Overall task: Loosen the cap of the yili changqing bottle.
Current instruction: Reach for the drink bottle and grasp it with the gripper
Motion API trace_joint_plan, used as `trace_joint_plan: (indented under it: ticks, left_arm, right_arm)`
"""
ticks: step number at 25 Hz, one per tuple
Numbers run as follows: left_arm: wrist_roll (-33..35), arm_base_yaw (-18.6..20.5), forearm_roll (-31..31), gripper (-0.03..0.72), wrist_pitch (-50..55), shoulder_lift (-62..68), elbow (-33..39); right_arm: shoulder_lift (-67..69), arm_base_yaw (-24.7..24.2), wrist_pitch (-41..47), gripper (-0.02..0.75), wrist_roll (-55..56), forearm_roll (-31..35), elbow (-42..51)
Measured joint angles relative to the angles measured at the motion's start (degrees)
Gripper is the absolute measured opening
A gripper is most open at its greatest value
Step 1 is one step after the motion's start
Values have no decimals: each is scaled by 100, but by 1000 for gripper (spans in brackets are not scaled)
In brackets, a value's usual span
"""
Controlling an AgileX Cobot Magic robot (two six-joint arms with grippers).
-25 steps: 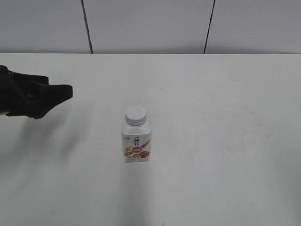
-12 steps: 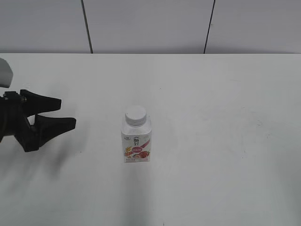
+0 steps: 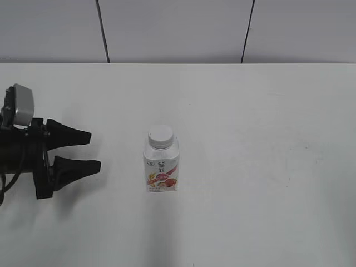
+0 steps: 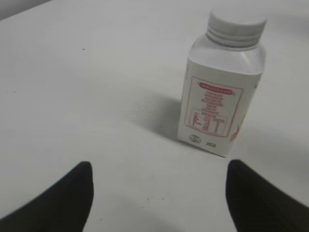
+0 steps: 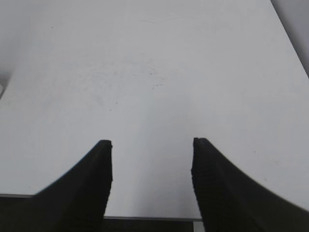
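The yili changqing bottle (image 3: 162,167), white with a red and pink fruit label, stands upright near the middle of the white table. Its white ribbed cap (image 3: 161,136) sits on the neck. In the left wrist view the bottle (image 4: 222,101) and cap (image 4: 236,26) are ahead and to the right of centre. My left gripper (image 3: 93,150) is open and empty, low over the table to the left of the bottle, its black fingers (image 4: 63,198) spread wide and pointing at it. My right gripper (image 5: 152,145) is open and empty over bare table; it is outside the exterior view.
The white table (image 3: 267,183) stretches around the bottle. A grey panelled wall (image 3: 178,30) runs behind its far edge. The right wrist view shows the table's near edge (image 5: 149,217) below the fingers and its right edge (image 5: 289,34).
My left gripper has moved down and to the right toward the bottle, and its jaws have stayed wide open. The bottle has not moved.
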Motion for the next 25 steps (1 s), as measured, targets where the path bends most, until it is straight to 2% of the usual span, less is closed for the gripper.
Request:
trace_joint_plan:
  ticks: [4,12,25]
  left_arm:
    - [-250,-231,337,538,-235,270,-400]
    - [-351,-949,708,568,-362,1086,-1218]
    - [-381,-1622,626,571,-552,1911,-2064]
  right_arm:
    - [0,0,0,426,0,0,0]
    - [0,0,-2,426,0,0,0]
    - [0,0,-2,426,0,0,0]
